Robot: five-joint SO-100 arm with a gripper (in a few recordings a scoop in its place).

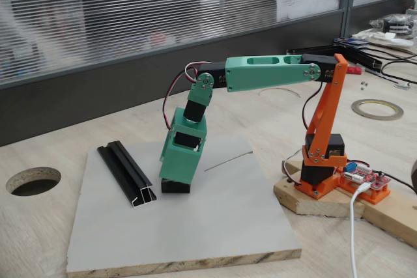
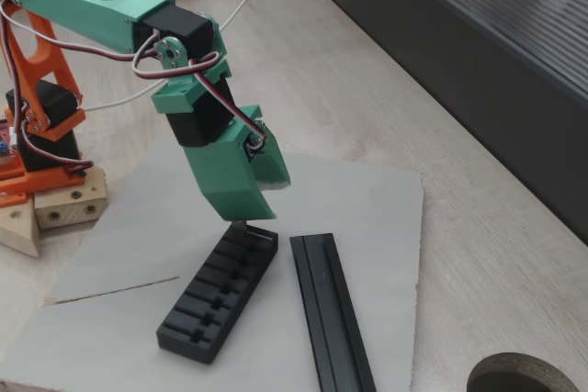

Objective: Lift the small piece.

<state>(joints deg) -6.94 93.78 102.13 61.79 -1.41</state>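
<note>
Pincer [image 2: 246, 218] over ribbed block [image 2: 219, 291] — the small piece

Mint-green gripper [image 2: 246, 204] and forearm on an orange upright and base, with black motor housings at the joints and red, white and black wires. Ribbed block [image 2: 219, 292] matt black; channel rail [image 2: 331, 311] black too, silvery bare at its cut end. Pale grey board [image 1: 215, 219] on a light wood-grain table [image 1: 39, 239]. Dark grey wall strip behind.
</note>
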